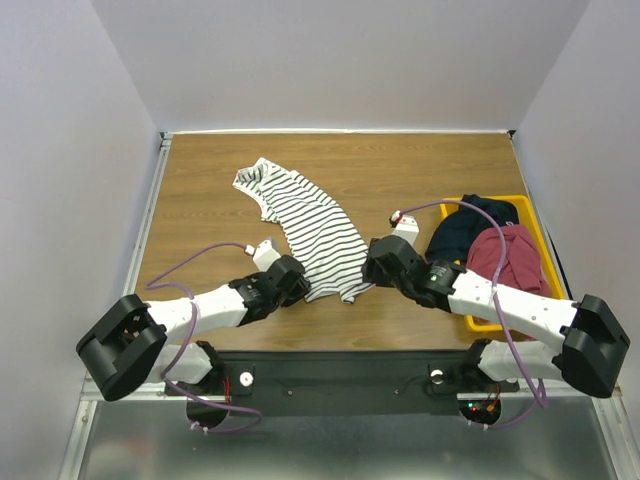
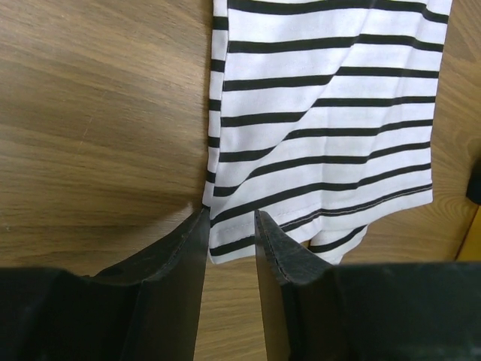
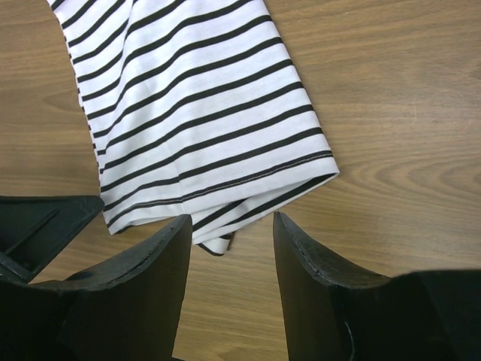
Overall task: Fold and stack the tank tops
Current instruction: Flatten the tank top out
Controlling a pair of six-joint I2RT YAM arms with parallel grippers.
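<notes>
Striped tank top: lies spread on the wooden desk, running from far left of centre down toward the near edge. Straps at the far end, hem at the near end. Shows a small fold under the hem in the right wrist view.

Left hand: sits low at the hem's left corner, fingers a narrow gap apart. Corner of the cloth lies in that gap; shows no pinch on it.

Right hand: sits at the hem's right corner, fingers half open, hem edge just ahead of the tips and between them. Holds nothing.

Yellow bin: stands on the right side of the desk, apart from the striped cloth.

Dark red tank top: lies crumpled in the bin's near half, touching a dark navy garment in the far half.
</notes>
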